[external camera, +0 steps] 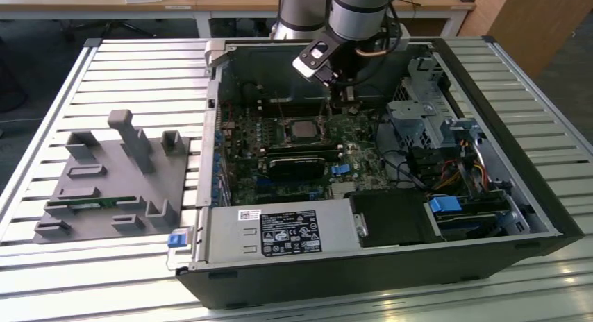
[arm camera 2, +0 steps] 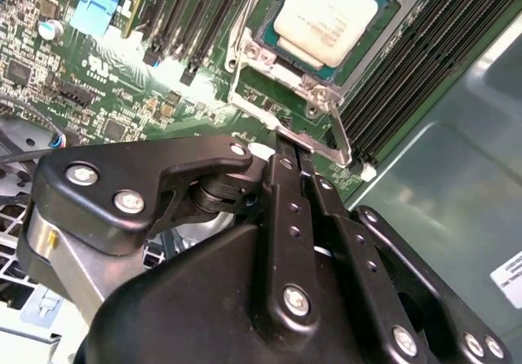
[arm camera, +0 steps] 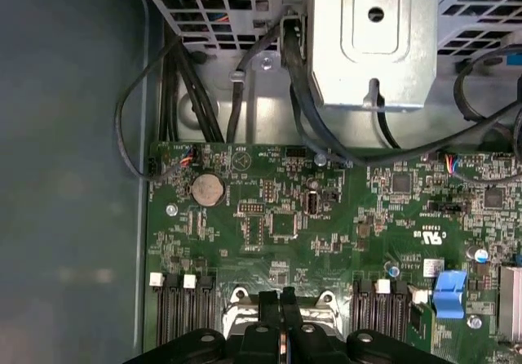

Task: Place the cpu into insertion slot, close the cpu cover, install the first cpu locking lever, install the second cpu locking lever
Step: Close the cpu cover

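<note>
The exterior view looks steeply down from afar on the open black computer case [external camera: 371,280]. Both wrist views sit close over its green circuit board [arm camera 2: 106,95] [arm camera: 285,209], sharing the silver-rimmed square insertion slot [arm camera 2: 281,66] [arm camera: 236,297].

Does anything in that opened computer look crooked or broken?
Nothing looks broken. The cpu lies flat in the insertion slot. One thin metal lever juts away from the slot's corner beside the gripper, so it looks unlatched.
</note>
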Available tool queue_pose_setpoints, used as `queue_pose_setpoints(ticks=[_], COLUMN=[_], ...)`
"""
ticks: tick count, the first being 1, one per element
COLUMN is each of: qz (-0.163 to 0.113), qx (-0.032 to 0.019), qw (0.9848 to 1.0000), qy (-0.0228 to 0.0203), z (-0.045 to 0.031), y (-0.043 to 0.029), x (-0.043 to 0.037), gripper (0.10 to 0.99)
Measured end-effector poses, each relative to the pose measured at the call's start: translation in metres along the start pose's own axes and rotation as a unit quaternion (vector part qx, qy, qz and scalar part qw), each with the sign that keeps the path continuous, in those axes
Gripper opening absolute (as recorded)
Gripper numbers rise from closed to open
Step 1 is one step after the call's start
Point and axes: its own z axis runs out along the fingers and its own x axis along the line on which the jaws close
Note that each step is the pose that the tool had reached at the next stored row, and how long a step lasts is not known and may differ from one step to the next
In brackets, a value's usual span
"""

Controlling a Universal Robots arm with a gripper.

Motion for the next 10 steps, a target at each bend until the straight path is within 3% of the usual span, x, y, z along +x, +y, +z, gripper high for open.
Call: queue_pose_setpoints(ticks=[10], qz=[0.0], qx=[0.0], qw=[1.0], qy=[0.0], z=[0.0003], y=[-0.0133], x=[0.0001], gripper=[0.153])
